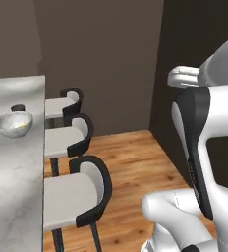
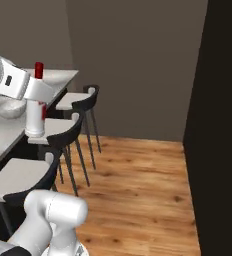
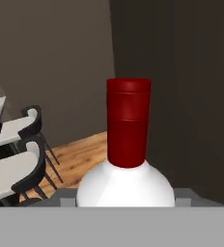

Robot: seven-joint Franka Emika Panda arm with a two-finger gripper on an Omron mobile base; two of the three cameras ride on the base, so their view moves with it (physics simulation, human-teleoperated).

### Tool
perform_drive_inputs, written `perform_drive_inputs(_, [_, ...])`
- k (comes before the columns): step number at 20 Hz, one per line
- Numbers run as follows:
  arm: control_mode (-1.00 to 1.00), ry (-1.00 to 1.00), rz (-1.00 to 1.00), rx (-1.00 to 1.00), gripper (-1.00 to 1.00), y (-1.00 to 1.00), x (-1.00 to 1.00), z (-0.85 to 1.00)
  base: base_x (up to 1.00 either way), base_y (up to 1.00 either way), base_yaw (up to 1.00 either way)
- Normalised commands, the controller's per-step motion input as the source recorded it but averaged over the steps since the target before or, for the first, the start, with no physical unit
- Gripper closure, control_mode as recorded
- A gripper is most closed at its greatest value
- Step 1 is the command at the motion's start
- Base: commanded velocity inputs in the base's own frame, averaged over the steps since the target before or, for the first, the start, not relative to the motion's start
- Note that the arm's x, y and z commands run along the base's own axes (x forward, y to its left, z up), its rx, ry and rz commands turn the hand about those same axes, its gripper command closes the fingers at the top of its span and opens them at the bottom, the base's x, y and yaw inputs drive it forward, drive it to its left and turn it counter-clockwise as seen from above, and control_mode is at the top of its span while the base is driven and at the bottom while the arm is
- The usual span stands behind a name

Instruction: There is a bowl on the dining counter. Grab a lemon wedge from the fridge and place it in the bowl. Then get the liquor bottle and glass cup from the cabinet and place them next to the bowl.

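The pincer [image 2: 36,107] is clamped on a white bottle [image 2: 35,120] with a red cap [image 2: 38,70], holding it upright in the air over the open floor, to the right of the bench [image 1: 15,162] and the row of stools. In the hand view the bottle's rounded white shoulder [image 3: 126,185] and tall red cap [image 3: 128,123] stand close before the camera, the neck pointing up.

The bench is a long pale marble slab. On it, toward the far end, sits the bowl [image 1: 14,123], wide and glossy grey-white, with a small yellow lemon wedge [image 1: 20,126] lying inside. Just behind the bowl, touching or almost touching its rim, a small dark cup [image 1: 17,108] pokes up. In the right base view the bowl [image 2: 9,108] lies beyond and to the left of the held bottle, partly hidden by the arm.

Three dark stools with pale seats [image 1: 71,194] line the bench's side, over a wooden floor [image 2: 138,190].
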Motion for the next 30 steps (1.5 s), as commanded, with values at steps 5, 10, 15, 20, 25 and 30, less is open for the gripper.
perform_drive_inputs(5, [1.00,0.00,0.00,0.00,1.00,0.00,0.00,0.00,0.67,-0.38,0.62])
perform_drive_inputs(10, [1.00,0.00,0.00,0.00,1.00,0.00,0.00,0.00,0.56,-0.45,0.60])
perform_drive_inputs(15, [1.00,0.00,0.00,0.00,1.00,0.00,0.00,0.00,0.30,-0.58,0.58])
perform_drive_inputs(20, [1.00,0.00,0.00,0.00,1.00,0.00,0.00,0.00,0.25,-0.62,0.57])
perform_drive_inputs(25, [1.00,0.00,0.00,0.00,1.00,0.00,0.00,0.00,0.29,-0.66,0.56])
perform_drive_inputs(30, [1.00,0.00,0.00,0.00,1.00,0.00,0.00,0.00,0.26,-0.74,0.53])
